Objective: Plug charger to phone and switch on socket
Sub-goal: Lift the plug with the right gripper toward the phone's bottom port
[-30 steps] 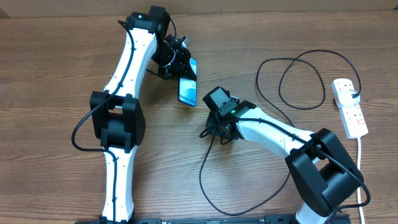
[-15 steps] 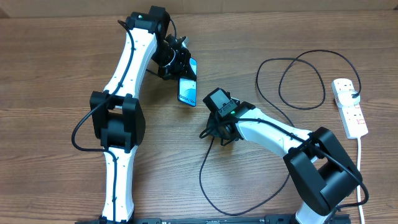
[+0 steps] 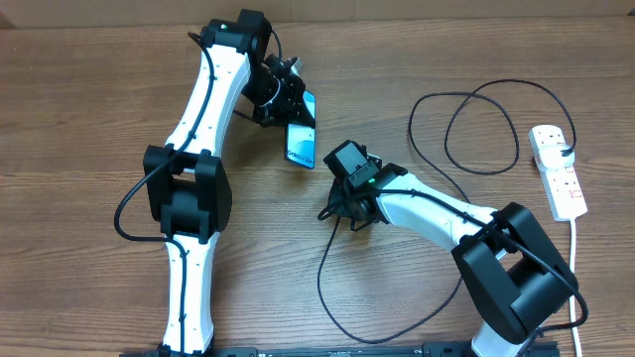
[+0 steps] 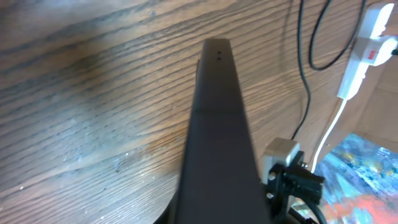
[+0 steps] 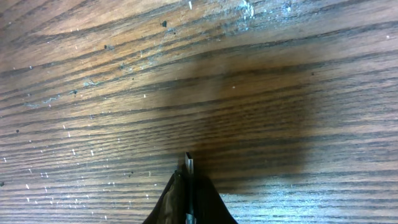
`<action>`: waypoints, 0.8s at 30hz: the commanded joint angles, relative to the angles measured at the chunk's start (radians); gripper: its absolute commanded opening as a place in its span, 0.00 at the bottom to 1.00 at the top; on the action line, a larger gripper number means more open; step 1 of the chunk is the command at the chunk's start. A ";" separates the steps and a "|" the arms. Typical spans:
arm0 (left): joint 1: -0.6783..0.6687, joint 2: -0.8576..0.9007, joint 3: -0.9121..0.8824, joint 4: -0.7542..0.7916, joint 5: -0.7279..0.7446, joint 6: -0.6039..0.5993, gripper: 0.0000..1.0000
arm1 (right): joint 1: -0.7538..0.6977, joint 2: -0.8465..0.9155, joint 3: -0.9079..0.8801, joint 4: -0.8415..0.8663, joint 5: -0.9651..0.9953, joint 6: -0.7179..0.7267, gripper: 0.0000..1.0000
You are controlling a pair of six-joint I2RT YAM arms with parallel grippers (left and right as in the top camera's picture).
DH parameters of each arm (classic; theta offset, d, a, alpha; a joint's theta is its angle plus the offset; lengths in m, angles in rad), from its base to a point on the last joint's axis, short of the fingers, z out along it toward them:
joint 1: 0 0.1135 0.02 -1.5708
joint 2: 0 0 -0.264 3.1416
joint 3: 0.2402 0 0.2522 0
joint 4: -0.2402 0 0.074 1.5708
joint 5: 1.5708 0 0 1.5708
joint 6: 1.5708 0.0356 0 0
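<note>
From overhead, the left end effector (image 3: 287,102) reaches to the far middle of the wooden counter (image 3: 79,119) and is clamped on the upper end of the phone (image 3: 301,143). The phone's lit screen faces up and its free end points toward the near right. Just to its near right, the right end effector (image 3: 342,210) is pressed low to the counter, its jaws closed on the end of the charger cable (image 3: 319,281). The cable's tip pokes out to the left and stands apart from the phone. From there the black cable curves toward the near edge, passes under the right arm and makes loose loops at the far right. It ends at a white plug (image 3: 566,151) in the white power strip (image 3: 559,174), which lies along the right edge. In the left wrist view, the phone's dark edge (image 4: 214,124) runs up the middle of the frame, gripped from below. The power strip (image 4: 376,37) with a red rocker switch (image 4: 375,55) sits at the top right, its white lead (image 4: 329,124) trailing down. A white and black block at the lower right is probably part of the other arm. In the right wrist view, the dark fingers (image 5: 180,202) meet narrowly around a small metal connector tip (image 5: 189,163), just above the wood grain.
</note>
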 commanded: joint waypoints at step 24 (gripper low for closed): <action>0.051 -0.032 0.019 0.319 0.821 0.021 0.04 | -0.303 -0.137 0.048 0.118 -1.180 -0.723 0.04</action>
